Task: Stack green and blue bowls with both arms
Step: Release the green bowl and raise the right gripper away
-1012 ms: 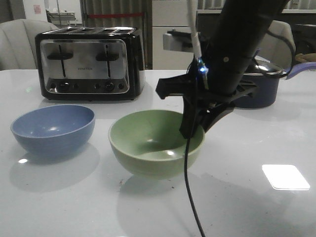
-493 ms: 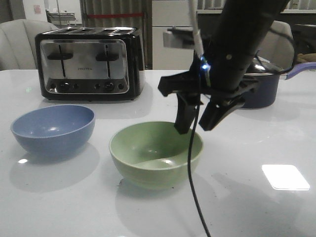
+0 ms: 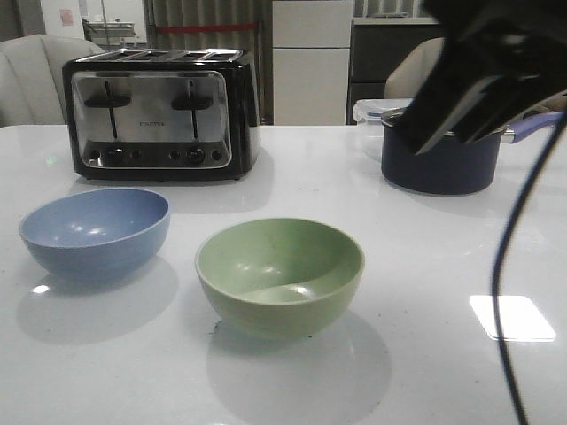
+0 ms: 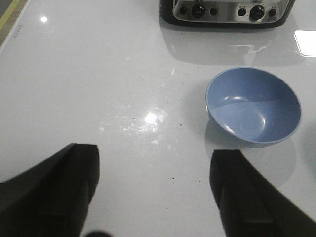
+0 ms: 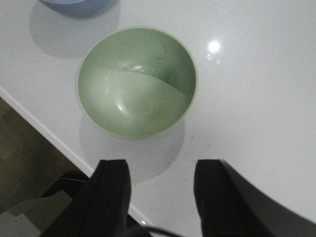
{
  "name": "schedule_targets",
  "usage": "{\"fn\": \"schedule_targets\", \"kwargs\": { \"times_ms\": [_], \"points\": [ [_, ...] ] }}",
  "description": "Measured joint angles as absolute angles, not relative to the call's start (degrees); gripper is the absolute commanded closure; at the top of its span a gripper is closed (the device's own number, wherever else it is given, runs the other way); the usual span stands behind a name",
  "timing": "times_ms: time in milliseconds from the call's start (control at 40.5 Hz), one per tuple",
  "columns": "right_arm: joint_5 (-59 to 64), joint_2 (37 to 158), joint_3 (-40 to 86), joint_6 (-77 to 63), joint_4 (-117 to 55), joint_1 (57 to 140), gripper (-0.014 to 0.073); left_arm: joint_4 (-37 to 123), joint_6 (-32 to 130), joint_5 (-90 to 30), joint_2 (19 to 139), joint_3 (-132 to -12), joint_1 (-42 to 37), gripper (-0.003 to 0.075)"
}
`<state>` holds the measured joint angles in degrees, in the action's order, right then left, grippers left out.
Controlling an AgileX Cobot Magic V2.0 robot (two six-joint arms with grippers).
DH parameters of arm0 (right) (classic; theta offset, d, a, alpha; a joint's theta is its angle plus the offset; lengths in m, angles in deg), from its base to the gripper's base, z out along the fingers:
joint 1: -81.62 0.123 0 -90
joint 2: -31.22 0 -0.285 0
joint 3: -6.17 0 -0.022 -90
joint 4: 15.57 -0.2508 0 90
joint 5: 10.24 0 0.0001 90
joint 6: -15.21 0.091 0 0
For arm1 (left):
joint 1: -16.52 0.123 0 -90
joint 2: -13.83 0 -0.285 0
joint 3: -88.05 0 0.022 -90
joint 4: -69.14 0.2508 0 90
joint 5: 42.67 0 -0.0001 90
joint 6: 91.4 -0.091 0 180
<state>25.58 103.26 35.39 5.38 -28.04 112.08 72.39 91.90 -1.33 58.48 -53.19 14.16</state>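
**Bowls apart, both grippers empty**

Green bowl [image 3: 279, 274] sits upright mid-worktop [image 3: 443, 372], near the front edge; blue bowl [image 3: 95, 232] upright just beside it, to the left, not touching. Right gripper [image 5: 158, 190] rises to the right of the green bowl w/ fingers apart, holding nothing. Left gripper [image 4: 154, 190] is spread wide too, over bare worktop near the blue bowl. Likely next step: left arm takes the blue bowl. Best to pinch the rim wall, lift level, lower concentric into green. Toaster [image 3: 159, 113] and saucepan [image 3: 440, 159] stand behind, well clear.
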Motion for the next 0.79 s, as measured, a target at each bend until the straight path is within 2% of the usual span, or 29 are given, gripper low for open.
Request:
{"fn": "schedule_targets", "kwargs": {
  "times_ms": [444, 790],
  "points": [
    [29.17, 76.47, 48.81, 5.29, -28.04, 112.08, 0.0168, 70.33, 89.33, -1.33, 60.03, -53.19, 14.16, 0.0192],
    [29.49, 73.06, 49.52, 5.29, -28.04, 112.08, 0.0168, 60.48, 80.65, -1.52, 74.22, -56.20, 14.16, 0.0190]
  ]
}}
